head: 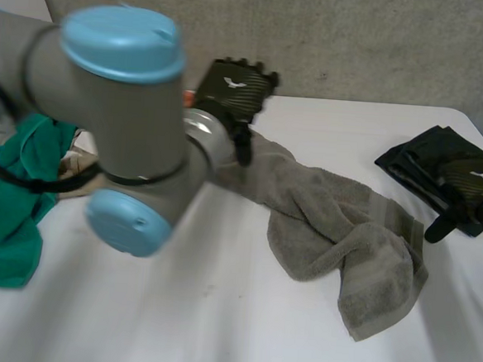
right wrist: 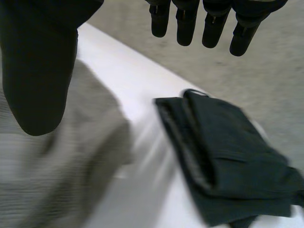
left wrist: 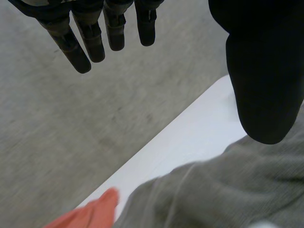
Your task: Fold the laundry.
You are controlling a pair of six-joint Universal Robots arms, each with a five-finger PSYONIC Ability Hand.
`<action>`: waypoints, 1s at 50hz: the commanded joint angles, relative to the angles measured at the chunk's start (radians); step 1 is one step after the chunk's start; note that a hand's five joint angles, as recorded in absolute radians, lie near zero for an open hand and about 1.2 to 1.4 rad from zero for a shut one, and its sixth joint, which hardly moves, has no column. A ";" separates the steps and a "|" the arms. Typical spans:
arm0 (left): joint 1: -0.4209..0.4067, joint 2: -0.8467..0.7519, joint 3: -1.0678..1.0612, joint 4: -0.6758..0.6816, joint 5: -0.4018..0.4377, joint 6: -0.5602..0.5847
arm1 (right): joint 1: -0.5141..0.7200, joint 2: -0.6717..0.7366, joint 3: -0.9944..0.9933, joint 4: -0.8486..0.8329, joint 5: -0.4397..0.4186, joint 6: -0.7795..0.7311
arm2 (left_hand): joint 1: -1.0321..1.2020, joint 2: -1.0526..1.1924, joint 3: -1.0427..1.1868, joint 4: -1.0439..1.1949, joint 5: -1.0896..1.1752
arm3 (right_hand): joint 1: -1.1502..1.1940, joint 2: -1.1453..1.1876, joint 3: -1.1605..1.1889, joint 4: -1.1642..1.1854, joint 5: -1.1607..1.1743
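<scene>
Head view: the grey towel (head: pixel 338 229) lies crumpled in the middle of the white table (head: pixel 173 325), one end reaching toward the far edge under the left hand (head: pixel 232 85). Left wrist view: fingers (left wrist: pixel 90 40) straight, thumb apart, nothing held; the towel lies below the thumb. The right hand (head: pixel 464 192) is over a folded dark garment (head: pixel 408 164) near the towel's other end. Right wrist view: fingers straight, thumb wide, empty. A green cloth (head: pixel 7 206) lies at the table's left.
</scene>
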 commanded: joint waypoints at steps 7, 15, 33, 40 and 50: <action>0.200 0.205 -0.401 0.081 0.081 -0.018 | 0.239 0.167 -0.119 0.244 0.112 0.040 | -0.029 -0.029 -0.039 -0.027 -0.049 | -0.036 -0.023 -0.020 -0.022 -0.050; 0.256 0.219 -0.521 0.233 0.102 -0.039 | 0.291 0.325 -0.187 0.091 0.215 0.046 | -0.029 -0.029 -0.039 -0.027 -0.049 | 0.198 0.210 0.213 0.211 0.184; 0.425 -0.086 -0.187 0.247 0.180 0.161 | 0.271 -0.005 -0.007 -0.090 0.157 0.063 | -0.005 -0.005 -0.015 -0.003 -0.025 | 1.186 1.198 1.201 1.199 1.172; 0.453 -0.339 0.133 0.139 0.262 0.281 | 0.236 -0.039 0.039 -0.083 0.146 0.050 | 0.148 0.147 0.138 0.150 0.128 | 1.186 1.198 1.201 1.199 1.172; 0.440 -0.555 0.446 -0.061 0.322 0.333 | 0.156 -0.036 0.091 -0.087 0.136 0.037 | 0.203 0.203 0.193 0.205 0.183 | 1.186 1.198 1.201 1.199 1.172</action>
